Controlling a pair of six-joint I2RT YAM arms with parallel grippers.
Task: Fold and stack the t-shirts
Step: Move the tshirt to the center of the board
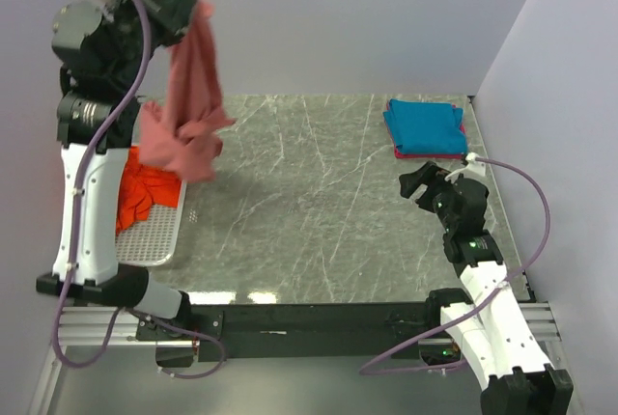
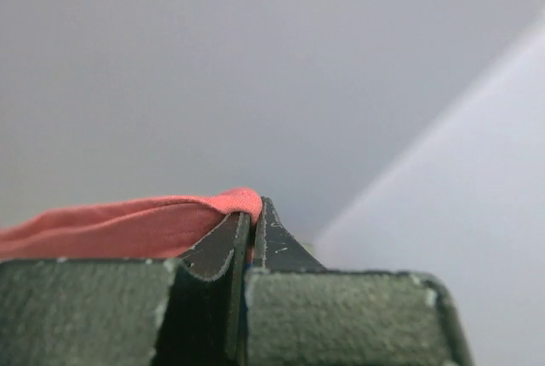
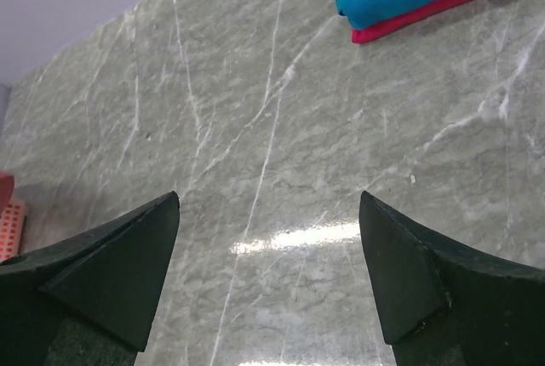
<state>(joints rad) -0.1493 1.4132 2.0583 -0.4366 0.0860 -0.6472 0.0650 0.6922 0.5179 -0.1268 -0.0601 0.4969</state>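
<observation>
Salmon shirt hangs bunched over the left side of the table, pinched by your closed left gripper — lower it and spread it flat; your right gripper, open and empty, can catch the hem.

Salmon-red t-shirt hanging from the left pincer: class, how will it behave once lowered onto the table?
Probably floppy: the salmon-red t-shirt drapes in folds below the shut left pincer. Likely light: one pinched edge carries it.

top: overhead, whole table | left wrist: faces wall | right wrist: close to table
</observation>
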